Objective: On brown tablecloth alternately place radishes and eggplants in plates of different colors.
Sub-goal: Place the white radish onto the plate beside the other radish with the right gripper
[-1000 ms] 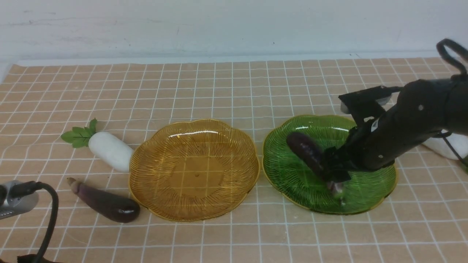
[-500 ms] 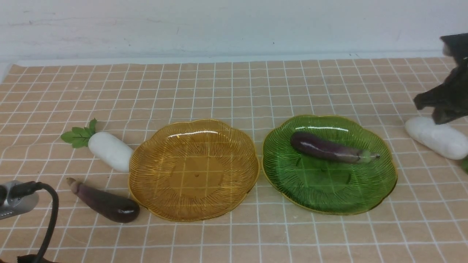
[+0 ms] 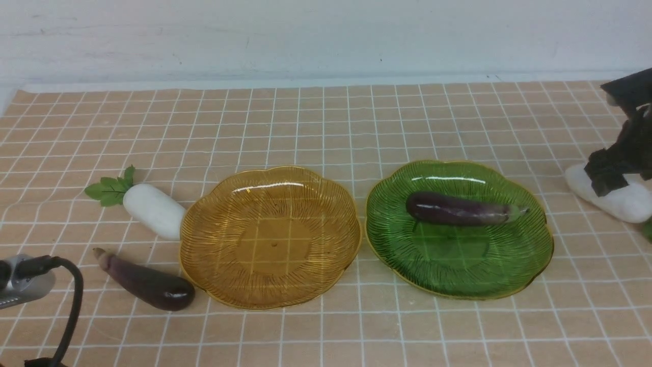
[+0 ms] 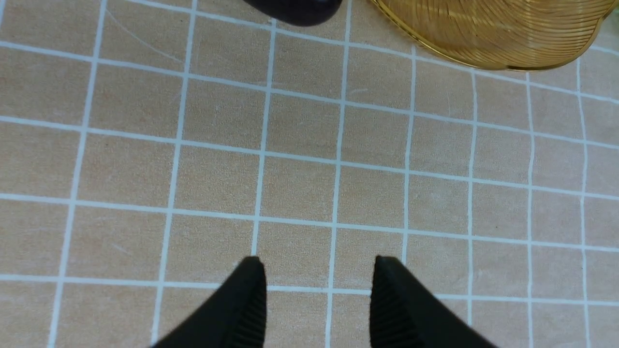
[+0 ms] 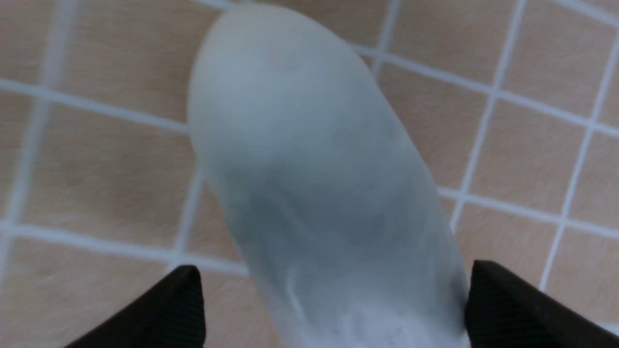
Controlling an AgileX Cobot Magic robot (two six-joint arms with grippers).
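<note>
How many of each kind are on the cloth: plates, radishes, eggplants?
Plates: 2 (amber plate, green plate)
Radishes: 2 (left radish, right radish)
Eggplants: 2 (left eggplant, right eggplant)
Total: 6

left gripper (image 4: 317, 263): jaws partly apart; right gripper (image 5: 333, 269): jaws spread wide
</note>
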